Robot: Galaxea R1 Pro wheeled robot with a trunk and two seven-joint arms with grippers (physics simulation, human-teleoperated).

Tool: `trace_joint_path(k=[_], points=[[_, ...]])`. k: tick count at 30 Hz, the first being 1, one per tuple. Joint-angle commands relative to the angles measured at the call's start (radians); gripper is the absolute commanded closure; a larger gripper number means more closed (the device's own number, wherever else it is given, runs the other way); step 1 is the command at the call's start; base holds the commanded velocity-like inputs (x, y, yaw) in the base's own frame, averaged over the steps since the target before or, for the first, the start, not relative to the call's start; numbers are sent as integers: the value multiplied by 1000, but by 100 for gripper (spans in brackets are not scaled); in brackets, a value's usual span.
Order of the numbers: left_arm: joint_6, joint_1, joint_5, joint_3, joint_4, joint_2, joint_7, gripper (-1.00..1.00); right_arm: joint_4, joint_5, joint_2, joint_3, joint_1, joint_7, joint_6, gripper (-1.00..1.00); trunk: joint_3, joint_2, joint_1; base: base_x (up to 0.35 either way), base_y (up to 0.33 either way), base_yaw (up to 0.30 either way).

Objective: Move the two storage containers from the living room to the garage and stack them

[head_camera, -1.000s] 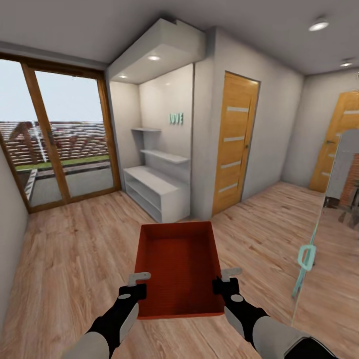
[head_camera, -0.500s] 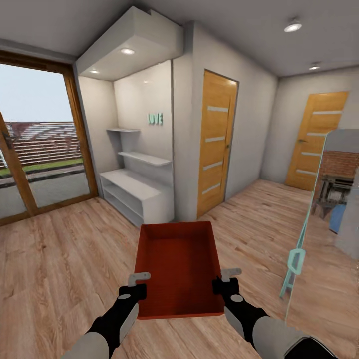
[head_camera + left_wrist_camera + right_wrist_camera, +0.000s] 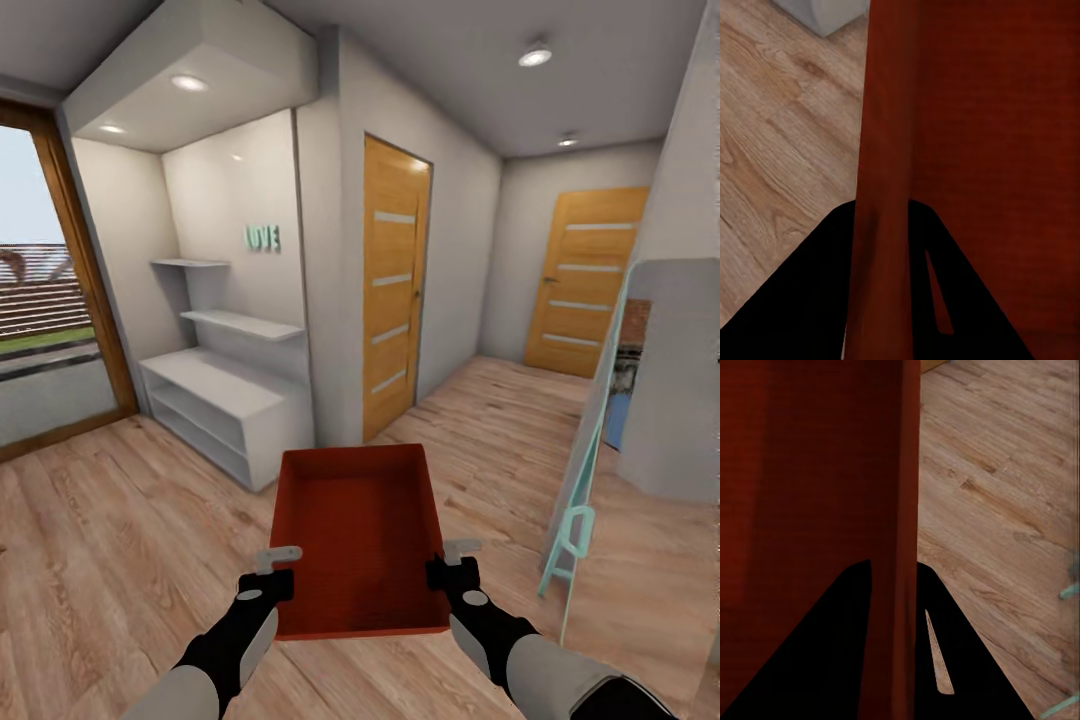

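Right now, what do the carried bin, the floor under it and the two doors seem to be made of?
The storage container looks like thin matte orange-red plastic: flat walls, faint ribbed texture, no gloss. The floor reads as light wood planks, grain and seams visible, possibly laminate. The near door and far door look like satin orange-brown wood veneer with pale, likely frosted glass slits.

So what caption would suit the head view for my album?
Both grippers, left and right, carry an orange-red storage container over wood flooring toward two wooden doors.
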Motion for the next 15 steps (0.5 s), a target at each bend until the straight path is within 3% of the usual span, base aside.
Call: trace_joint_path(k=[1, 15], points=[[-7, 0, -15, 23, -6, 26, 62, 100, 0, -44, 1, -43, -1, 0, 0, 100, -1, -1, 1, 323, 165, -286], [-7, 0, -15, 22, -7, 26, 62, 100, 0, -45, 1, -43, -1, 0, 0, 100, 0, -1, 1, 323, 168, -264]])
